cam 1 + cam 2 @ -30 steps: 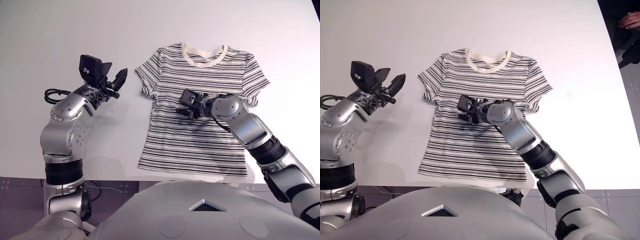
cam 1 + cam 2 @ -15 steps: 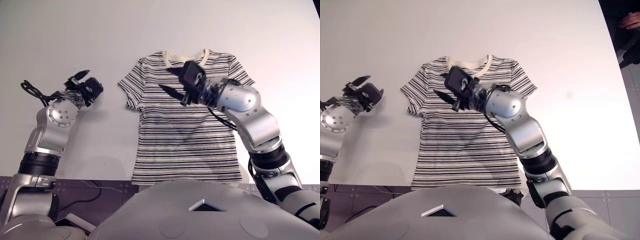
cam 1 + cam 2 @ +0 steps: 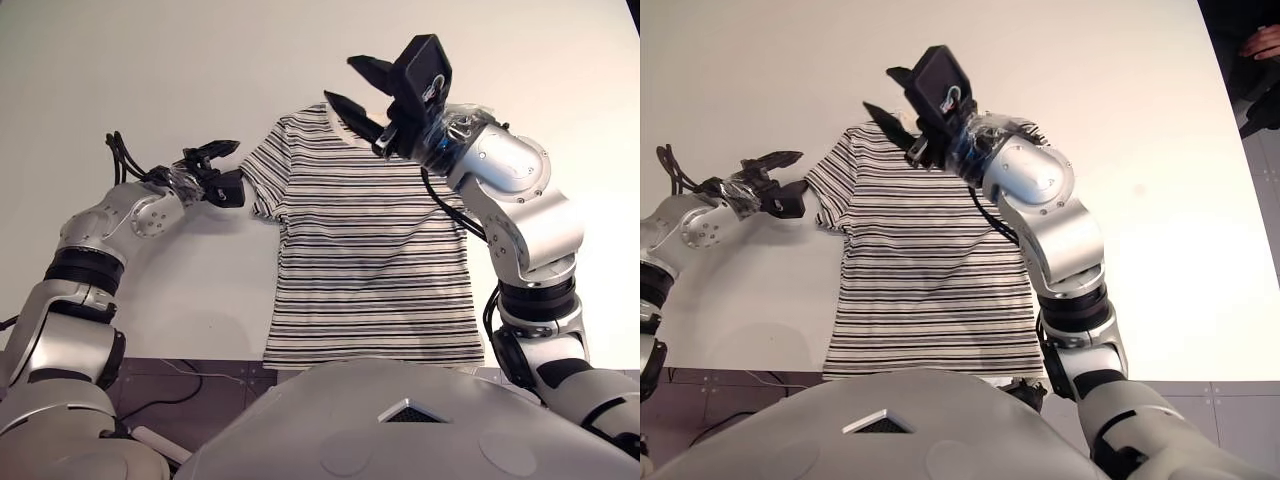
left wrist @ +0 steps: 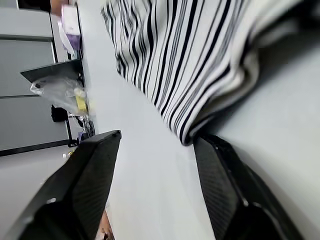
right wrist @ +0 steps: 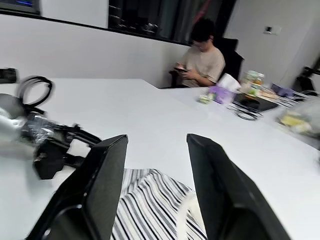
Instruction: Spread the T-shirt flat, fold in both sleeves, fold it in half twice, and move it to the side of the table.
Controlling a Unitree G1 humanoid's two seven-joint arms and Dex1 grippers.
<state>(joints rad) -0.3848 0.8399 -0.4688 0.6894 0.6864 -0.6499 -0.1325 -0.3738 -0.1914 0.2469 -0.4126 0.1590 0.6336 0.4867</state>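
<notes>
1. The T-shirt (image 3: 370,260) lies face up on the white table (image 3: 150,60), collar away from me and hem at the near edge. The body looks flat with only mild ripples, so I judge the spreading done.
2. My left gripper (image 3: 230,168) sits low at the shirt's left sleeve (image 3: 262,175), fingers parted and empty. In the left wrist view the sleeve's striped edge (image 4: 186,134) lies in the gap, close to one finger (image 4: 225,195). I can't tell whether they touch.
3. My right gripper (image 3: 345,80) hangs raised over the collar end, well above the cloth, fingers spread with nothing in them.
4. I read this as the start of the sleeve folds, left sleeve first. No fold has been made yet.
5. The next move calls for pinching the left sleeve at its hem, lifting just enough to free it, then carrying it inward over the chest and laying it flat.
6. The risk I see is catching the layer underneath and dragging the whole shirt sideways.
</notes>
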